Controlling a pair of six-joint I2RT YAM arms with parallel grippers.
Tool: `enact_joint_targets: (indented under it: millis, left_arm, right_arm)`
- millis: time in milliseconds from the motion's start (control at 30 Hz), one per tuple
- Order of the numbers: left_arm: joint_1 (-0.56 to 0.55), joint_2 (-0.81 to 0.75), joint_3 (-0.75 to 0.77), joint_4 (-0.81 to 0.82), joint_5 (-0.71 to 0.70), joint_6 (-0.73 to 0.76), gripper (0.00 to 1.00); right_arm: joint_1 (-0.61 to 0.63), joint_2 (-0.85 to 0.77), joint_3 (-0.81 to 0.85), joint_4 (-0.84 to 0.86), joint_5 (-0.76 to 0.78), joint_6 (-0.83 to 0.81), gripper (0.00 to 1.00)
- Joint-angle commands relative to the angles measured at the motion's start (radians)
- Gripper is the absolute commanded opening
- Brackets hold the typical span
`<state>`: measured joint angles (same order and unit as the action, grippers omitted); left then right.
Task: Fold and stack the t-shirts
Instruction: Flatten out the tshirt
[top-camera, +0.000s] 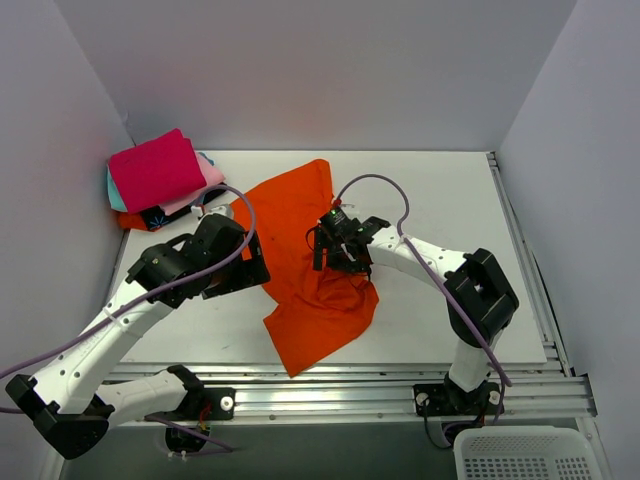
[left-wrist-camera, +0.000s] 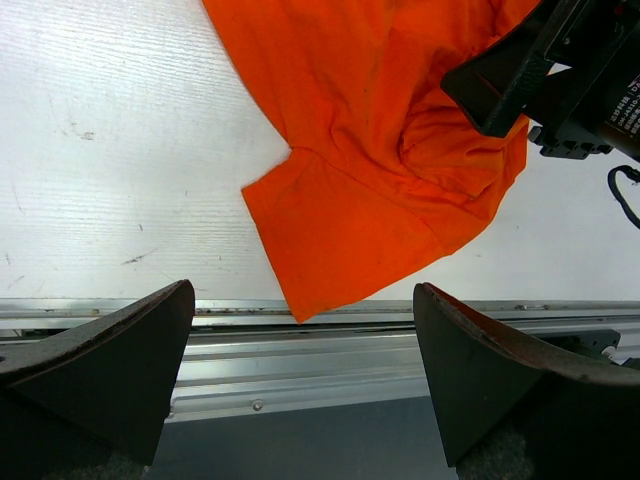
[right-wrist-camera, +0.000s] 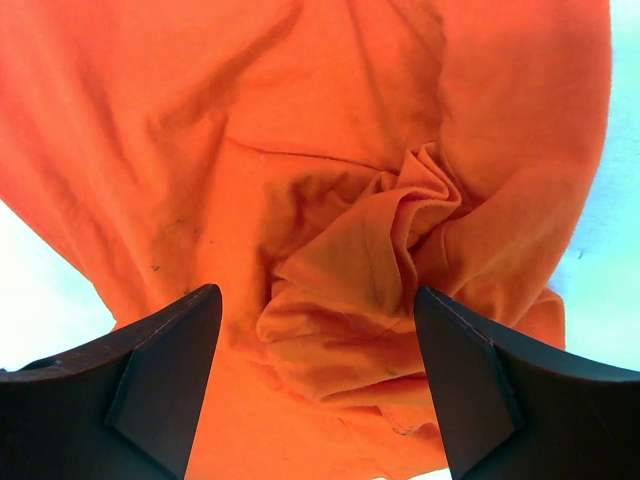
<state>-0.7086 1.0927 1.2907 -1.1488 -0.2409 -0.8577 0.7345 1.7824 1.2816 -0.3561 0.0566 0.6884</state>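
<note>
A large plain orange t-shirt lies rumpled across the middle of the white table. A stack of folded t-shirts, magenta on top with pink, teal, orange and black below, sits at the back left corner. My left gripper is open and empty at the shirt's left edge; its view shows the shirt's lower corner ahead of the jaws. My right gripper is open and hovers over a bunched fold of the orange shirt, with the jaws on either side and not closed on it.
The table's near edge is a metal rail. A white plastic basket stands below the table at the front right. White walls enclose the table at the left, back and right.
</note>
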Motion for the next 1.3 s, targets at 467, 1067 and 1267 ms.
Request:
enact_joint_targets:
  millis: [467,1067,1267]
  left_arm:
    - [0.061,-0.016,-0.014,-0.019,0.032,0.058,1.0]
    - [0.138,0.018,-0.014,0.012,0.081,0.121,1.0]
    - [0.147,0.027,-0.007,0.032,0.08,0.135,1.0]
  right_arm:
    - [0.002,0.058,0.03,-0.027,0.038,-0.004,0.69]
    - [0.002,0.129,0.128,-0.067,0.041,-0.032,0.0]
    - [-0.009,0.083,0.113,-0.086,0.06,-0.036,0.0]
